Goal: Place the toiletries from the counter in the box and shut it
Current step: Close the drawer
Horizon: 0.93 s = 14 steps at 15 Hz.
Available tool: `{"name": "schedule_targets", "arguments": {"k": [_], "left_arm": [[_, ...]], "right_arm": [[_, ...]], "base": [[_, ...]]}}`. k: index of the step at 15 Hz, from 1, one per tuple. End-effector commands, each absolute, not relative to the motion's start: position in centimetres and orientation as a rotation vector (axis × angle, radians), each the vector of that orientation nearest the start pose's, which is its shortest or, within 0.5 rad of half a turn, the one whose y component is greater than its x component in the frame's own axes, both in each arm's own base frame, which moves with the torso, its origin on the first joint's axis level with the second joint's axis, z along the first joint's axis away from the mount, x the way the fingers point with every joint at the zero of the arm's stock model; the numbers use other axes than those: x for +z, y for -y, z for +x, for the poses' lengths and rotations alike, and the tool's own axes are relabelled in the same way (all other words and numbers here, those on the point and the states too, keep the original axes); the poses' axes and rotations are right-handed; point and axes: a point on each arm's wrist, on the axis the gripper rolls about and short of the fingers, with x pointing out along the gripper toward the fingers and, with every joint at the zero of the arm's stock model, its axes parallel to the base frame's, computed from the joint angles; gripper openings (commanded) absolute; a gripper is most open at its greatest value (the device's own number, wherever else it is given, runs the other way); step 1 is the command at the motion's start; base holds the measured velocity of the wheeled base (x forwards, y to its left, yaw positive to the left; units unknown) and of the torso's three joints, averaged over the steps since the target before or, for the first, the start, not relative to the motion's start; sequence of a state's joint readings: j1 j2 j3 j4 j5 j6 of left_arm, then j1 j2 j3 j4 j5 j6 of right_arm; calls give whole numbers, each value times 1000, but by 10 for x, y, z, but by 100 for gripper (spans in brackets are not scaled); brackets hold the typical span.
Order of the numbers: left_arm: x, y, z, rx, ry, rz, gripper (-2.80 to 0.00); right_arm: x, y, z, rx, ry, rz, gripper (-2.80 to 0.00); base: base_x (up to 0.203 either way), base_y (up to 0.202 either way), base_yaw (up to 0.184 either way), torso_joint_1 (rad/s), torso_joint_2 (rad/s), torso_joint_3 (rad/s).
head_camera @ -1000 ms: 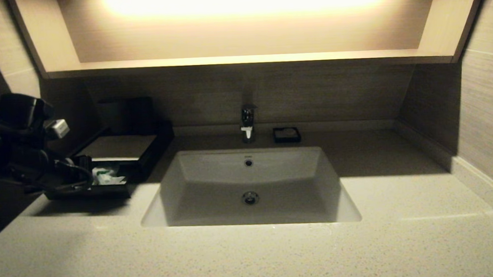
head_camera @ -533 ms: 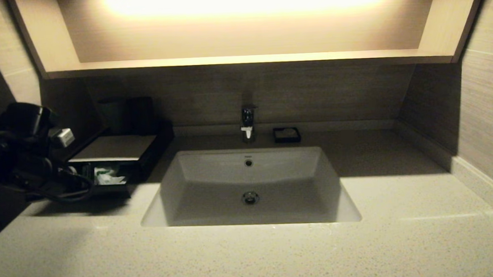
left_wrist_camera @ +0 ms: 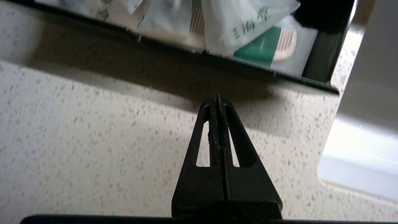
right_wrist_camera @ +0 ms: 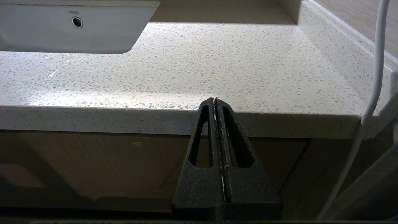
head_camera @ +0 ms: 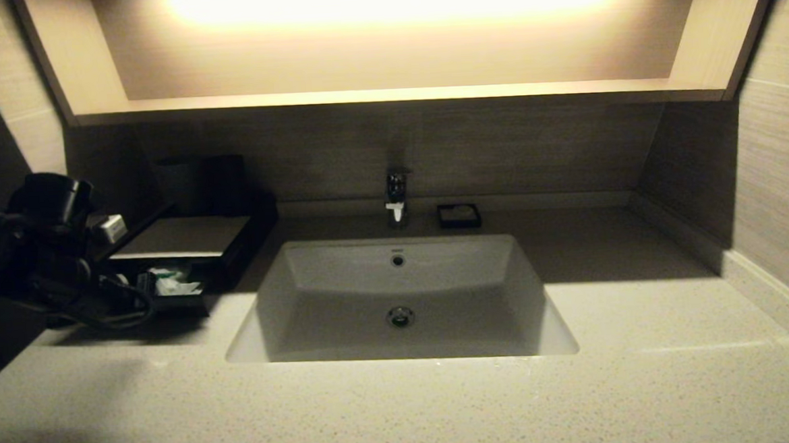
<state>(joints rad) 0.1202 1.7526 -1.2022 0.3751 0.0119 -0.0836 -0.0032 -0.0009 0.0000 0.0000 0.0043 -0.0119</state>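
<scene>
We saw a chrome faucet standing upright behind the white basin, its spout over the back rim. Just to the right of the faucet sat a tiny black square dish holding something pale that we could not identify. The basin had a round drain in its floor and an overflow hole in its back wall. At the far left, against the wall, stood two dark tumbler cups, side by side. Above everything ran a lit wooden niche with a warm glow. A white cable hung at the edge of the right wrist view, and below the worktop we noticed a wooden cabinet front.
</scene>
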Motion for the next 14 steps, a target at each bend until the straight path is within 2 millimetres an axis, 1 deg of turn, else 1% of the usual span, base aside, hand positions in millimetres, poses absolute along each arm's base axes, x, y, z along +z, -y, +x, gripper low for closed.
{"name": "schedule_targets", "arguments": {"k": [1,4,14], "left_arm": [[179,-38,311,160,-938,-132,-280],[175,-36,321,150,-942,-134,-280],[175,-34,345,137,-894,-135,-280]], "right_arm": [[75,0,-23,2,-2,-12,-280],[75,0,-23,2,1,-12,-280],[75,0,-23,2,0,-12,-280]], "base": [[0,0,0,0,0,0],[0,0,0,0,0,0],[0,0,0,0,0,0]]}}
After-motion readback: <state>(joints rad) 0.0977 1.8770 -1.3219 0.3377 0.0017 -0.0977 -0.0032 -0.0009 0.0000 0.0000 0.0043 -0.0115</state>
